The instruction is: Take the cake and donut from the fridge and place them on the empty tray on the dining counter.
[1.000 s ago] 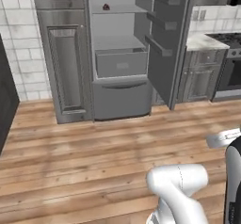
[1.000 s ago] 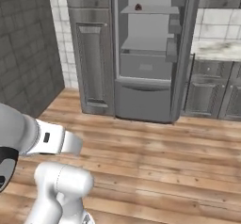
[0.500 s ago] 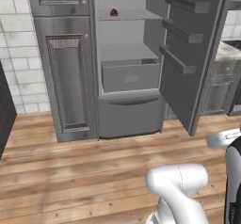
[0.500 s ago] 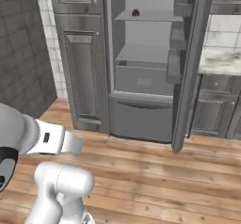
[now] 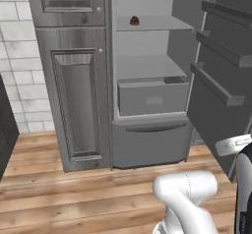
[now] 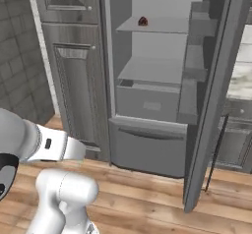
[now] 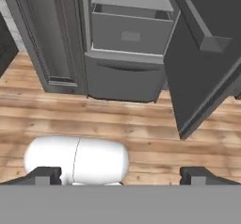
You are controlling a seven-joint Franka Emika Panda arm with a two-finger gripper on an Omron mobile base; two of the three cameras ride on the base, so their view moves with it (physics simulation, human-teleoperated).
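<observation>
The fridge (image 5: 147, 71) stands open straight ahead, its door (image 5: 221, 90) swung out to the right. On an upper shelf sits the cake (image 5: 134, 20), tiny, dark brown with a reddish top; the right base view has the cake (image 6: 142, 21) too. Below it are a bare shelf and a pale drawer (image 5: 152, 98), also seen in the hand view as the drawer (image 7: 129, 32). My gripper (image 7: 121, 175) is open and holds nothing, high over the wooden floor and well short of the fridge. The donut, the empty tray and the dining counter are out of view.
A grey wood-panelled cabinet (image 5: 78, 105) stands left of the fridge, with white tile wall (image 5: 15, 80) beyond it. The open door with its shelves (image 6: 211, 105) juts toward me on the right. A pale counter (image 6: 241, 80) lies behind the door. Wooden floor (image 5: 74, 198) lies in front.
The whole picture has grown and shifted: the base has driven closer to the fridge. The cake has stayed on its shelf and the gripper has stayed open.
</observation>
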